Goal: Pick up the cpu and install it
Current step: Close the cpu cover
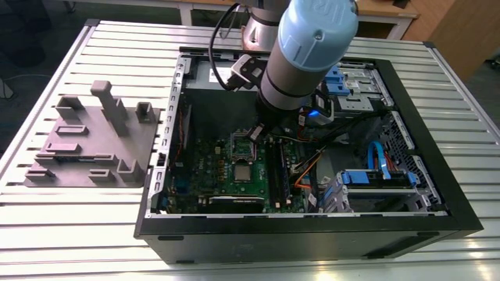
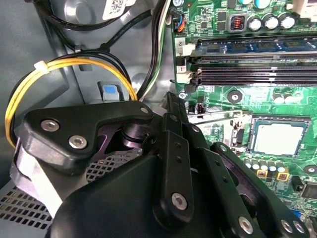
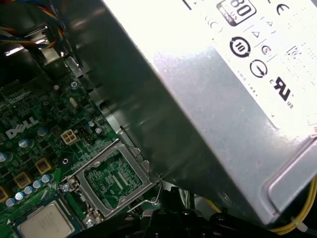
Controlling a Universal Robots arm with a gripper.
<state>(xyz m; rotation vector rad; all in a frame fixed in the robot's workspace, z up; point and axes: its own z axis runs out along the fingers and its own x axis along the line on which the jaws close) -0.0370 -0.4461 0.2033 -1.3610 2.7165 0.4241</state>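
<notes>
A slatted bench (image 1: 47, 240) carried an open computer case (image 1: 312, 234) and, at the exterior view's left, a grey moulded tray (image 1: 90, 146). The arm (image 1: 308, 52) reached down into the case above the green motherboard (image 1: 226, 175). The grey power-supply box (image 3: 213, 104) with its white label stood close beside the wrist. The socket frame (image 3: 116, 178) was swung up and open. The cpu (image 2: 277, 138) lay flat in the socket, metal top facing up; it is square, its edges running parallel to the socket's sides. The gripper (image 2: 173, 106) hung above the board, near the socket and clear of the cpu, its fingers drawn close together and holding nothing.
</notes>
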